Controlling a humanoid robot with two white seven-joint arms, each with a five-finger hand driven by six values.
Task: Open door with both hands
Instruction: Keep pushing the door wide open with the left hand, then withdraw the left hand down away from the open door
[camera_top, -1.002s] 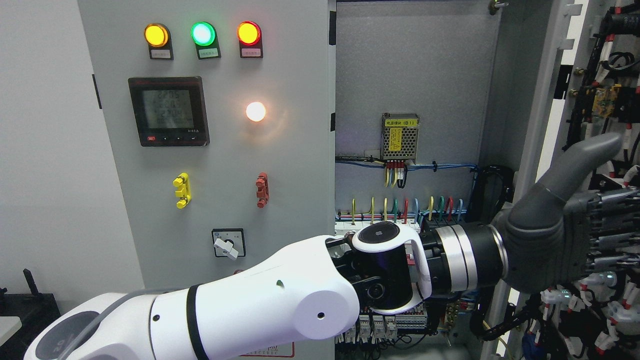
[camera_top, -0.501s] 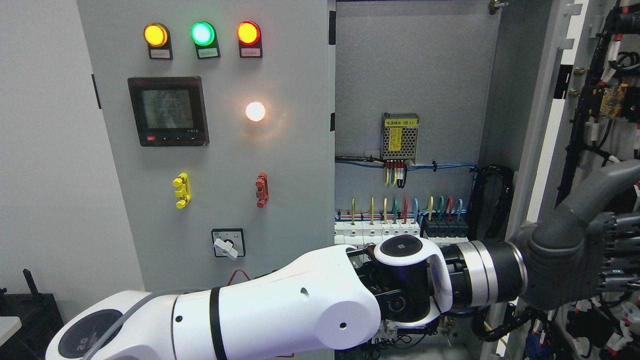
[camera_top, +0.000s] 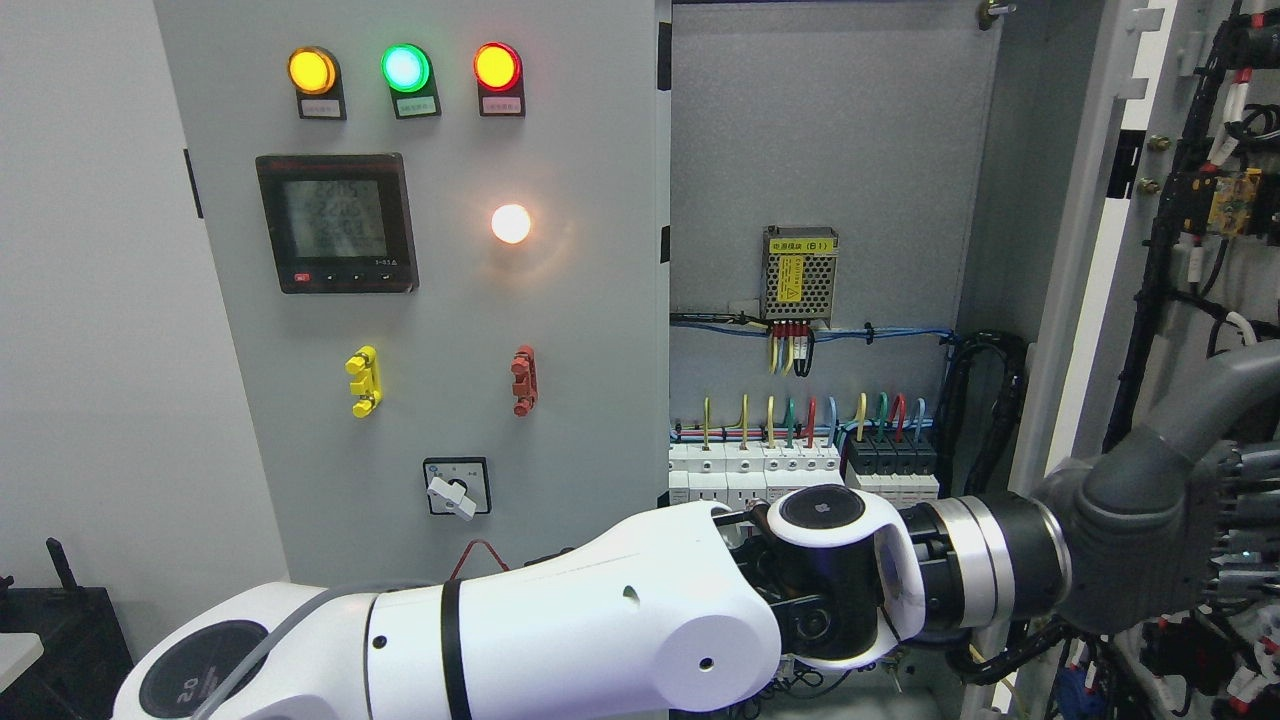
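The cabinet's right door (camera_top: 1095, 250) stands swung open at the picture's right, its inner face covered in wiring. My left arm (camera_top: 600, 630) comes in from the lower left and reaches across the open cabinet to that door. My grey left hand (camera_top: 1215, 520) lies flat against the door's inner side, thumb raised and fingers straight, holding nothing; the fingertips run off the right edge. The left door (camera_top: 450, 300), with its lamps, meter and switch, is closed. My right arm does not show.
Inside the cabinet (camera_top: 820, 130) are a mesh-cased power supply (camera_top: 800, 275), a row of breakers (camera_top: 800, 470) with coloured wires and a black cable bundle (camera_top: 990, 400). A dark box (camera_top: 60, 620) sits at the lower left by the wall.
My left arm has stretched further right and sunk lower. The hand has slid toward the right edge with the door, which has swung wider; my arm now hides less of the breakers.
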